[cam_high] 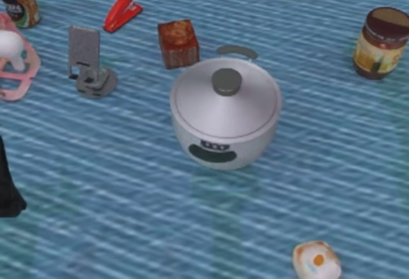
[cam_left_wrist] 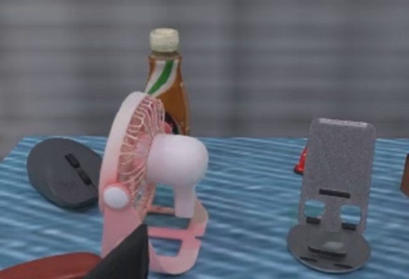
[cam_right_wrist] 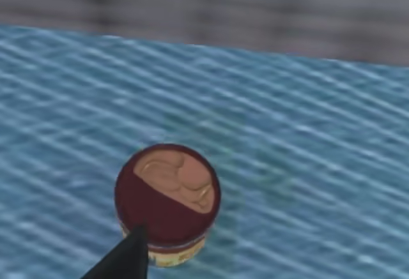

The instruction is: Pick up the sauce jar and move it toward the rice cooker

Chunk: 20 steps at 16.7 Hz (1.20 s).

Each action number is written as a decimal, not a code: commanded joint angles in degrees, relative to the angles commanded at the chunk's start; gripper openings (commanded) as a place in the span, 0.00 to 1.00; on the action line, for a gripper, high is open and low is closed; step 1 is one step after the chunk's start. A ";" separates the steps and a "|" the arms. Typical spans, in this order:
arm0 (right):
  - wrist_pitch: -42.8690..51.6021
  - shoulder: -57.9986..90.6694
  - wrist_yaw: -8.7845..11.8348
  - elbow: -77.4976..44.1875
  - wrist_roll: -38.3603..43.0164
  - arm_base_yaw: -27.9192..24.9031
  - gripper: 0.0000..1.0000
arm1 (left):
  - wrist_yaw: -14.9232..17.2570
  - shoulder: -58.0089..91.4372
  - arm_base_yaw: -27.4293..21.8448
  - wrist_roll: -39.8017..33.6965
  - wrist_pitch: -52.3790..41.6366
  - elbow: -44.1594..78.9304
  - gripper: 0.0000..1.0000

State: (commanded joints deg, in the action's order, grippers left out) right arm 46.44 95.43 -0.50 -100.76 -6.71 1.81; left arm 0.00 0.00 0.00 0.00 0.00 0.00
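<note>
Sauce jar (cam_right_wrist: 167, 203) just beneath right end effector (cam_right_wrist: 124, 256)

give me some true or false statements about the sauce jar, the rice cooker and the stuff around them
1. The sauce jar stands at the table's right edge, apart from the rice cooker. True.
2. The sauce jar lies on its side. False: it stands upright, lid on top.
3. The red stapler sits on the cooker's lid. False: it lies on the table, toward the far left.
4. A brown cube sits just behind the cooker. True.
5. The right end effector already holds the jar aloft. False: the jar rests on the table, a dark fingertip showing near it.
</note>
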 joint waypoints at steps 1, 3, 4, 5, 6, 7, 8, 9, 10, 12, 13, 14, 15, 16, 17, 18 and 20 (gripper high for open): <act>2.31 5.82 0.43 -5.19 -0.85 -0.20 1.00 | 0.00 0.00 0.00 0.00 0.00 0.00 1.00; 6.84 17.02 1.35 -14.38 -2.56 -0.68 1.00 | 0.00 0.00 0.00 0.00 0.00 0.00 1.00; 9.07 22.25 1.82 -18.44 -3.41 -0.95 1.00 | 0.00 0.00 0.00 0.00 0.00 0.00 1.00; 11.25 27.14 2.29 -22.11 -4.23 -1.23 1.00 | 0.00 0.00 0.00 0.00 0.00 0.00 1.00; 13.37 31.59 2.75 -25.37 -5.02 -1.52 1.00 | 0.00 0.00 0.00 0.00 0.00 0.00 1.00; 15.36 35.34 3.19 -28.10 -5.74 -1.80 1.00 | 0.00 0.00 0.00 0.00 0.00 0.00 1.00; 17.18 38.54 3.59 -30.42 -6.40 -2.07 1.00 | 0.00 0.00 0.00 0.00 0.00 0.00 1.00; 18.79 41.19 3.96 -32.30 -6.97 -2.32 1.00 | 0.00 0.00 0.00 0.00 0.00 0.00 1.00; 20.14 43.28 4.27 -33.75 -7.45 -2.54 1.00 | 0.00 0.00 0.00 0.00 0.00 0.00 1.00; 21.75 45.51 4.66 -35.22 -8.01 -2.81 1.00 | 0.00 0.00 0.00 0.00 0.00 0.00 1.00; 21.91 45.72 4.70 -35.35 -8.07 -2.84 1.00 | 0.00 0.00 0.00 0.00 0.00 0.00 1.00; 21.91 45.72 4.70 -35.35 -8.07 -2.84 1.00 | 0.00 0.00 0.00 0.00 0.00 0.00 1.00; 21.91 45.72 4.70 -35.35 -8.07 -2.84 1.00 | 0.00 0.00 0.00 0.00 0.00 0.00 1.00; 21.91 45.72 4.70 -35.35 -8.07 -2.84 1.00 | 0.00 0.00 0.00 0.00 0.00 0.00 1.00; 21.81 45.85 4.62 -35.17 -8.01 -2.50 1.00 | 0.00 0.00 0.00 0.00 0.00 0.00 1.00; 21.61 45.94 4.63 -35.11 -8.03 -2.56 1.00 | 0.00 0.00 0.00 0.00 0.00 0.00 1.00; 19.88 46.83 4.66 -34.43 -8.03 -2.85 1.00 | 0.00 0.00 0.00 0.00 0.00 0.00 1.00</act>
State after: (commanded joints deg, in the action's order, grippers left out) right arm 66.32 142.26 4.17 -135.19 -14.74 -1.04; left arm 0.00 0.00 0.00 0.00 0.00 0.00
